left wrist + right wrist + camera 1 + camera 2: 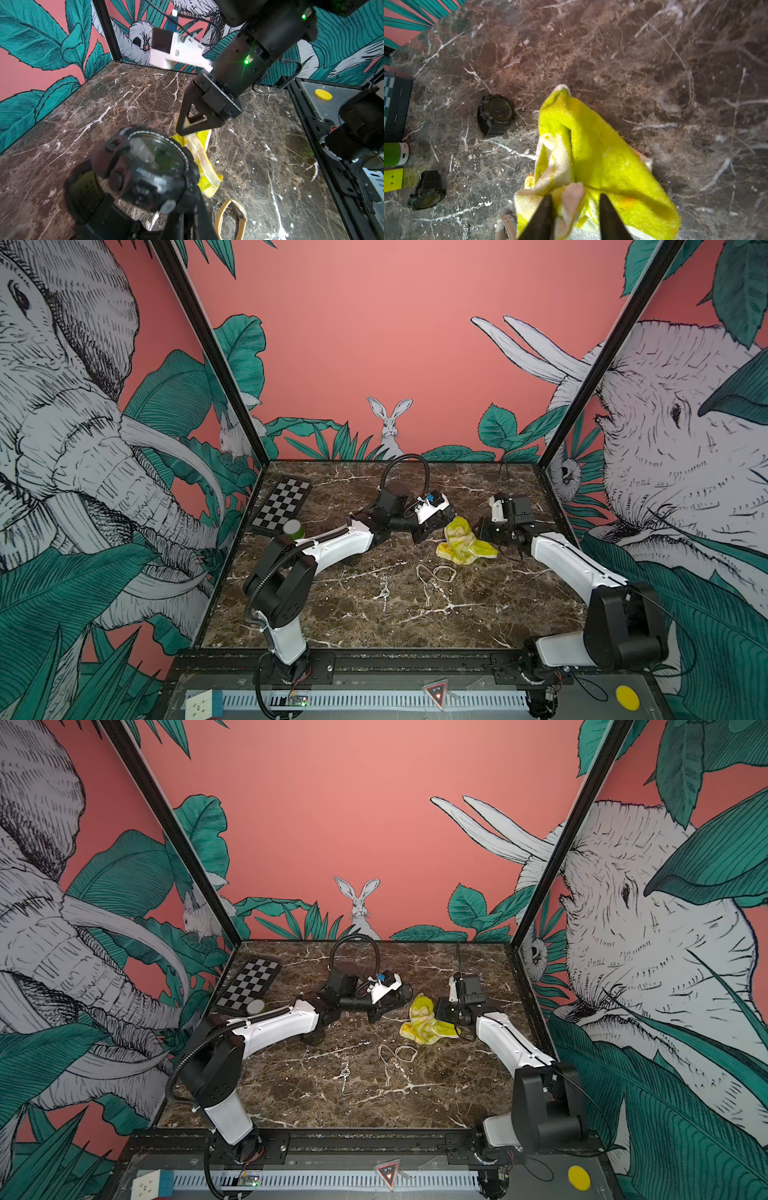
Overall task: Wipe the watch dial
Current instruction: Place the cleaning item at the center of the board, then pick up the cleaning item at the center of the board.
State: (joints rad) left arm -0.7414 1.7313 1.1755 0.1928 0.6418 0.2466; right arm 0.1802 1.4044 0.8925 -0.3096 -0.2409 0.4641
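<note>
Watch [153, 166], rigid with a likely scratch-prone dial [158, 158], sits clamped in the left tool [395, 998]. Yellow cloth [602, 149], soft and limp, lies on the bench [654, 62] beneath the parted right tool [575, 197]; pinch a thick fold.

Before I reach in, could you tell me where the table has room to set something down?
Bare: the near strip of table between the arm bases, before the rubber bands and chain. Crowded: mid-table, with cloth, watch, left gripper, right gripper.
</note>
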